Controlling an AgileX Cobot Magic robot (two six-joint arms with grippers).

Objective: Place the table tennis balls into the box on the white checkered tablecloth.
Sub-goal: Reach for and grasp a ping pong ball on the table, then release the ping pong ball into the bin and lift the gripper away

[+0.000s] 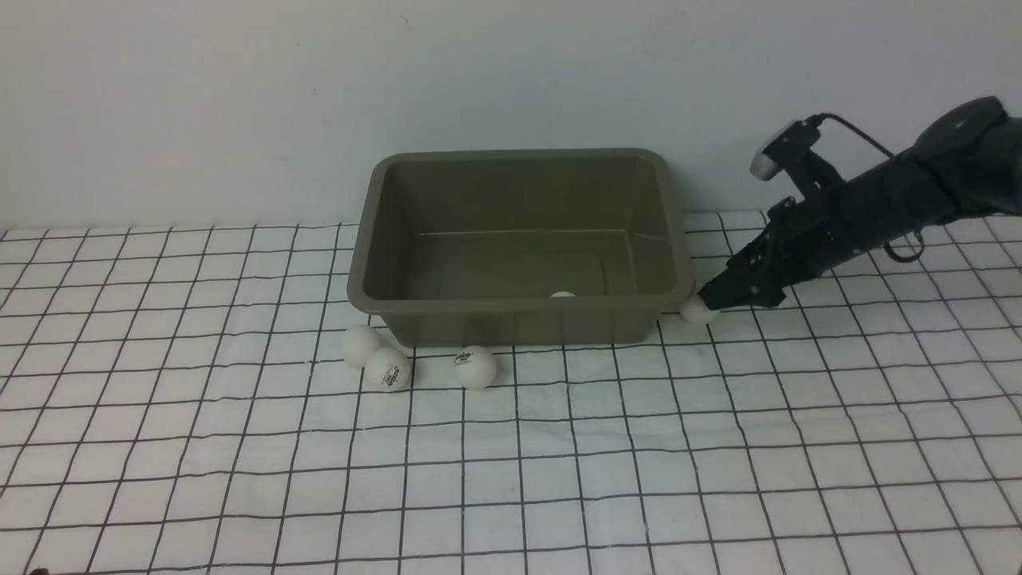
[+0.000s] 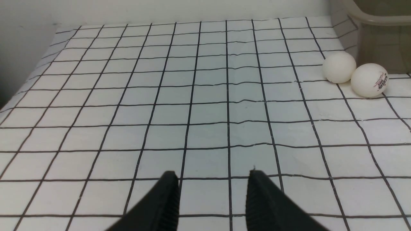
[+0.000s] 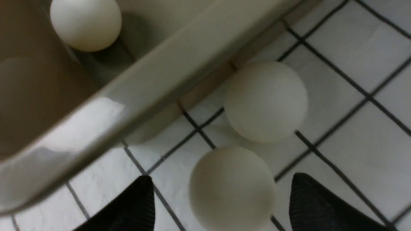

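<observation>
Hanging low over the white checkered tablecloth point(image 3: 353, 134), the right gripper point(image 3: 221, 178) has its fingers point(image 3: 321, 205) spread wide and released. One table tennis ball point(image 3: 231, 189) lies loose between them, with a gap on either side. The right wrist view alone shows a second ball point(image 3: 266, 101) just past the fingertips, close against the wall of the box point(image 3: 179, 73), and a third ball point(image 3: 85, 24) inside the box beyond the rim.

The front view gives only one ball at that gripper's tip, since the box's corner covers the spot behind it. The ball inside the box shows there merely as a sliver above the near rim. Only that view shows three more balls, well away from the right gripper along the box's front wall: a plain ball point(image 1: 361, 345) touching a printed ball point(image 1: 388, 370), and a lone printed ball point(image 1: 476, 366) slightly apart from them.

The left gripper point(image 2: 213, 179) appears only in its own wrist view, fingers a little apart with nothing between them, some way above the cloth. The touching pair lies well ahead of it, off to one side, beside the box's corner.
</observation>
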